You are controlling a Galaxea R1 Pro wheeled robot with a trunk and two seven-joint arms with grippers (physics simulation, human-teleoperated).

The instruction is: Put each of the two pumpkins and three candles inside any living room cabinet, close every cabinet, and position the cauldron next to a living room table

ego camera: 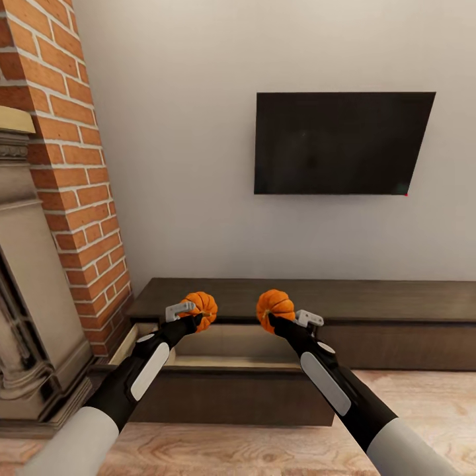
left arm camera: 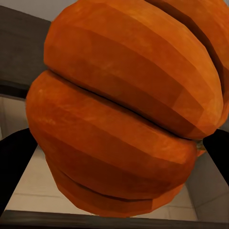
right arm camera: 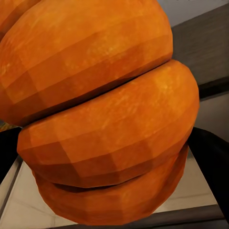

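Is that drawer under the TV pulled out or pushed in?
Pulled out. The left drawer of the cabinet juts forward, its pale inside showing under both held pumpkins. The right one sits flush.

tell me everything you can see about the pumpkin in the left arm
The left pumpkin is small, round and bright orange, with deep ribs and a faceted, matte skin. No stem is clearly in view. It is held in the air, pinched in the left tool, whose dark fingers press its sides. It hangs over the open drawer of the low dark wooden cabinet, apart from the other pumpkin.
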